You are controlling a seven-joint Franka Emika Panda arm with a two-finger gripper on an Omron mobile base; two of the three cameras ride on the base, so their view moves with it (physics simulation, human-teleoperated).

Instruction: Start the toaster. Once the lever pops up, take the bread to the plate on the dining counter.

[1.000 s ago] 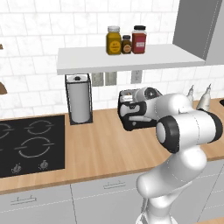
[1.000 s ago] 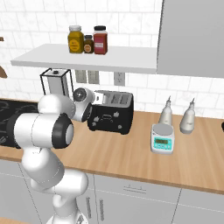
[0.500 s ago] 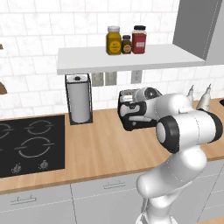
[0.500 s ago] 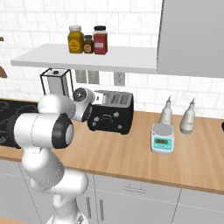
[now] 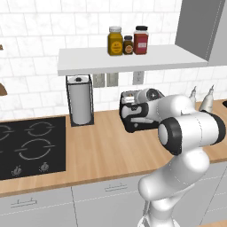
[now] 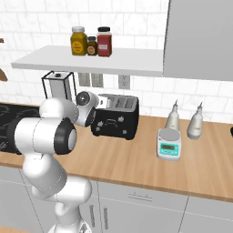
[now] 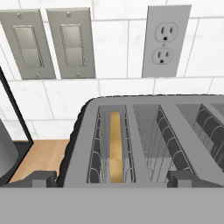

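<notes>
Showing the gripper (image 7: 112,178) open and empty over the toaster (image 7: 183,131); bread (image 7: 115,146) upright in the slot directly ahead, edge running away

Hand view close above toaster (image 7: 131,144)

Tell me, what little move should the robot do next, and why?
Probably hold still and wait for the bread to pop up: it sits deep in the left slot of the toaster, and the gripper hangs right above it, fingers spread wide. The lever's position can't be seen, so that's a guess.
</notes>
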